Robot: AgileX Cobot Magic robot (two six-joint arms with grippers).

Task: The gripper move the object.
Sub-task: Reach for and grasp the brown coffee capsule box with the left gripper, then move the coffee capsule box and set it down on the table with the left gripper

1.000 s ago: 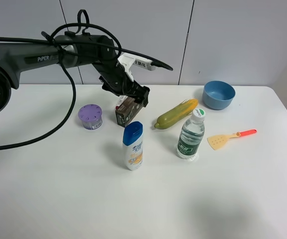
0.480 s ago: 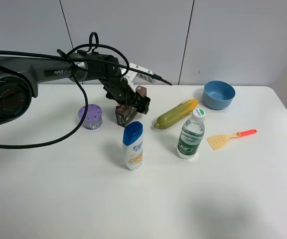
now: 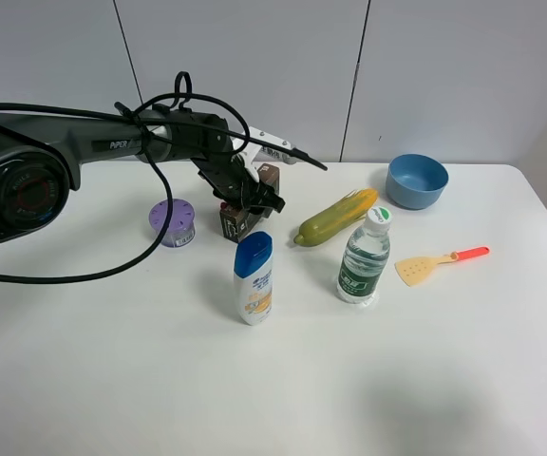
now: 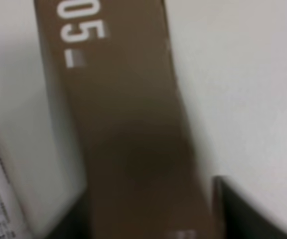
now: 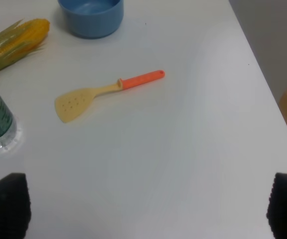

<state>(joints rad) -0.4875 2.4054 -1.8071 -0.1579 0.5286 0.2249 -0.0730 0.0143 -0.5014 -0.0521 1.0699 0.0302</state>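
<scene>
Evidently the left gripper (image 3: 248,196) straddles the carton (image 4: 128,124) mid-length — jaws pressing both long sides, clamped across its axis.

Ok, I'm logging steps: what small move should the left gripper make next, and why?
Probably close on the carton: the wrist view shows it between the fingers of the left gripper, lying on the table; the blur hides any contact.

The long dark brown carton (image 3: 238,220) with pale print lies on the counter, toward 11 o'clock from its middle, its length running from 7 to 1 o'clock. The black, cabled left hand (image 3: 249,197) straddles its midsection, fingers (image 4: 245,214) against both long sides.
</scene>
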